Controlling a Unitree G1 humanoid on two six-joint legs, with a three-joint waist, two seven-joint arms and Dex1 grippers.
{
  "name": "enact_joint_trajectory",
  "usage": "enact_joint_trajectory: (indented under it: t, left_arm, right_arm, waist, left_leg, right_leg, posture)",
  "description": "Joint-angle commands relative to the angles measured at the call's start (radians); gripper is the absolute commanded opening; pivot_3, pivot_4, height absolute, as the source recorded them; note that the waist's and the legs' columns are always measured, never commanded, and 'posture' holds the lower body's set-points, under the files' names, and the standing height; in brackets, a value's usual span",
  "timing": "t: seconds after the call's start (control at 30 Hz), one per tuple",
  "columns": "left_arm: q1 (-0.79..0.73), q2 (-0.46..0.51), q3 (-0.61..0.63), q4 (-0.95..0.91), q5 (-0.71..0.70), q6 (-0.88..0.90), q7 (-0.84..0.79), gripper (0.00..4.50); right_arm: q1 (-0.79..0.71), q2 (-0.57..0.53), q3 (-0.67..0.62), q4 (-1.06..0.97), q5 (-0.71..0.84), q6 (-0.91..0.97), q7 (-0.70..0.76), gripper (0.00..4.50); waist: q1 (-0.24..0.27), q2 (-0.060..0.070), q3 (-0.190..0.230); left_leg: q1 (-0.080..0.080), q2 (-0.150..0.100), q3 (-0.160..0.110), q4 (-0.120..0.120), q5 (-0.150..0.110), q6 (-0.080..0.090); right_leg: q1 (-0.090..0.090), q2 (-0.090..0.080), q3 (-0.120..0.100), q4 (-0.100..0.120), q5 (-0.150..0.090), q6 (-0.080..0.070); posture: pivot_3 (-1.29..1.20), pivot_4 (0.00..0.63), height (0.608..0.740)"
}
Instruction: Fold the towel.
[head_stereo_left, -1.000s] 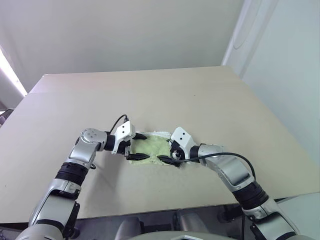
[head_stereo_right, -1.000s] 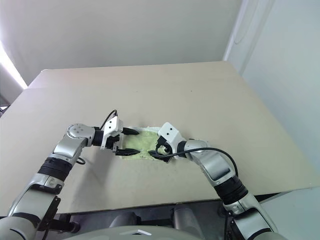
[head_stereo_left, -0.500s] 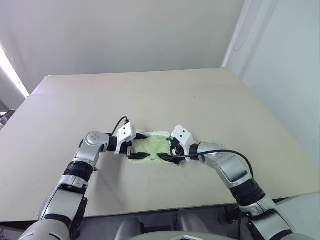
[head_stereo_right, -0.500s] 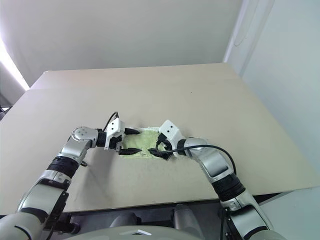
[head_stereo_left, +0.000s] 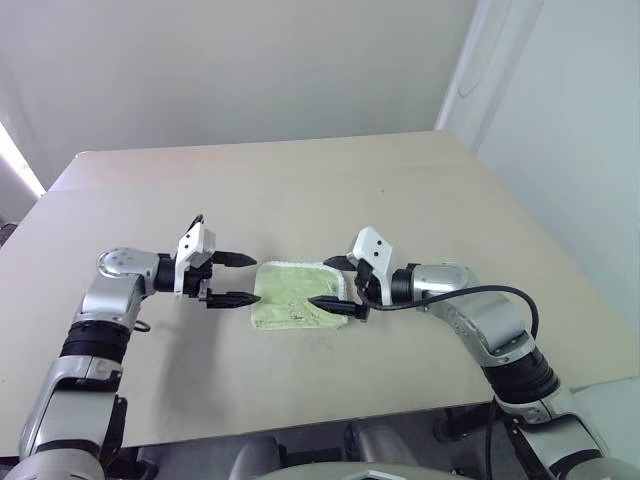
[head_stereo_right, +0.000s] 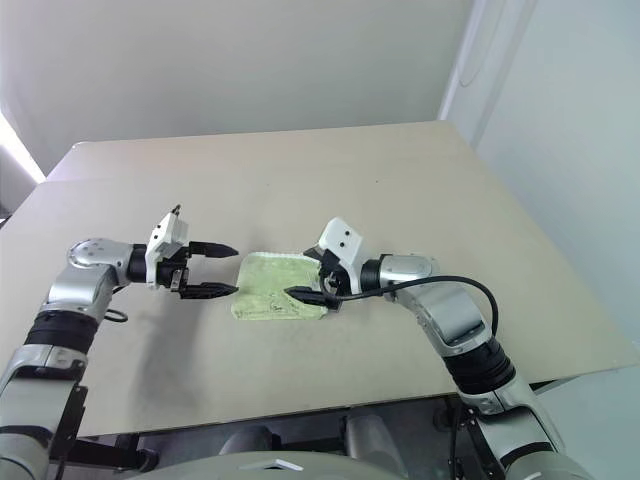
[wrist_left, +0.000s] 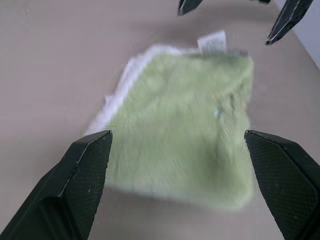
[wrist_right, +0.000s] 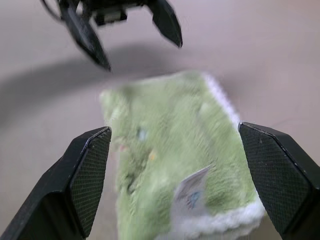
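Towel (head_stereo_left: 295, 296) lies folded in small green pad on table (head_stereo_left: 400, 190), white tag at edge nearest right gripper. Left gripper (head_stereo_left: 235, 279) beside towel's left end, fingers spread wide, empty. Right gripper (head_stereo_left: 331, 283) above towel's right end, fingers spread, holding nothing.

One folded towel (head_stereo_left: 293, 297) lies on one table (head_stereo_left: 420, 190), flanked by two grippers: left gripper (head_stereo_left: 238, 279), right gripper (head_stereo_left: 327, 282).
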Motion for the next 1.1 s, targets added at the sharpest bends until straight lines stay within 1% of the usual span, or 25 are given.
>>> enact_joint_trajectory:
  t: [0.03, 0.17, 0.3, 0.43, 0.6, 0.7, 0.93, 1.1]
  left_arm:
    - [0.022, 0.037, 0.043, -0.039, -0.004, 0.003, 0.033, 4.47]
    - [0.057, 0.044, 0.048, -0.081, -0.013, 0.027, 0.055, 4.47]
    - [0.085, 0.045, 0.048, -0.162, -0.025, 0.069, 0.076, 4.47]
    - [0.104, 0.046, 0.045, -0.254, -0.033, 0.130, 0.103, 4.47]
    - [0.089, 0.046, 0.042, -0.316, -0.045, 0.202, 0.127, 4.47]
    - [0.079, 0.046, 0.035, -0.325, -0.036, 0.211, 0.139, 4.47]
    - [0.066, 0.037, 0.029, -0.378, -0.047, 0.273, 0.172, 4.47]
    - [0.056, 0.038, 0.027, -0.396, -0.047, 0.289, 0.193, 4.47]
  right_arm:
    - [0.002, 0.005, 0.047, -0.028, -0.019, -0.084, 0.042, 4.27]
    - [-0.005, 0.023, 0.049, 0.011, -0.027, -0.143, 0.058, 4.27]
    - [-0.019, 0.006, 0.097, 0.065, -0.094, -0.239, 0.095, 4.27]
    - [-0.030, 0.010, 0.128, 0.123, -0.151, -0.295, 0.108, 4.27]
    - [-0.038, 0.019, 0.152, 0.211, -0.209, -0.380, 0.125, 4.27]
    - [-0.051, 0.030, 0.173, 0.267, -0.254, -0.438, 0.129, 4.27]
    - [-0.063, 0.076, 0.206, 0.342, -0.339, -0.511, 0.110, 4.27]
    - [-0.075, 0.099, 0.221, 0.401, -0.427, -0.582, 0.050, 4.27]
  waist:
    - [0.001, 0.000, 0.000]
    - [0.004, 0.000, 0.000]
    - [0.002, 0.000, 0.000]
    - [0.002, 0.000, 0.000]
    - [0.001, 0.000, 0.001]
    - [0.000, 0.000, 0.001]
    - [0.001, 0.000, 0.001]
    - [-0.001, 0.000, 0.001]
  left_leg:
    - [0.000, 0.000, -0.001, 0.000, 0.000, 0.000]
    - [0.000, 0.000, -0.001, 0.000, 0.000, 0.000]
    - [-0.001, 0.000, 0.000, 0.001, 0.000, 0.000]
    - [0.000, 0.000, 0.000, 0.000, 0.000, 0.000]
    - [0.000, 0.000, 0.000, 0.000, 0.000, 0.000]
    - [0.000, 0.000, 0.000, 0.000, 0.000, 0.000]
    - [0.000, 0.000, 0.000, 0.000, 0.000, 0.000]
    - [0.000, 0.000, 0.000, 0.000, 0.000, 0.000]
  right_leg:
    - [0.000, 0.000, -0.001, 0.000, 0.000, 0.000]
    - [0.000, 0.000, -0.001, 0.000, 0.000, 0.000]
    - [0.001, -0.001, 0.000, 0.000, 0.000, 0.000]
    - [0.000, 0.000, -0.001, 0.000, 0.000, 0.000]
    - [0.000, 0.000, 0.000, 0.000, 0.000, 0.000]
    - [0.000, 0.000, 0.000, 0.000, 0.000, 0.000]
    - [0.000, 0.000, 0.000, 0.000, 0.000, 0.000]
    - [0.000, 0.000, 0.000, 0.000, 0.000, 0.000]
  posture:
    - [0.00, 0.000, 0.712]
    - [0.00, 0.000, 0.712]
    - [0.00, 0.000, 0.712]
    - [0.00, 0.000, 0.712]
    - [0.00, 0.000, 0.712]
    - [0.00, 0.000, 0.712]
    - [0.00, 0.000, 0.712]
    - [0.00, 0.000, 0.712]
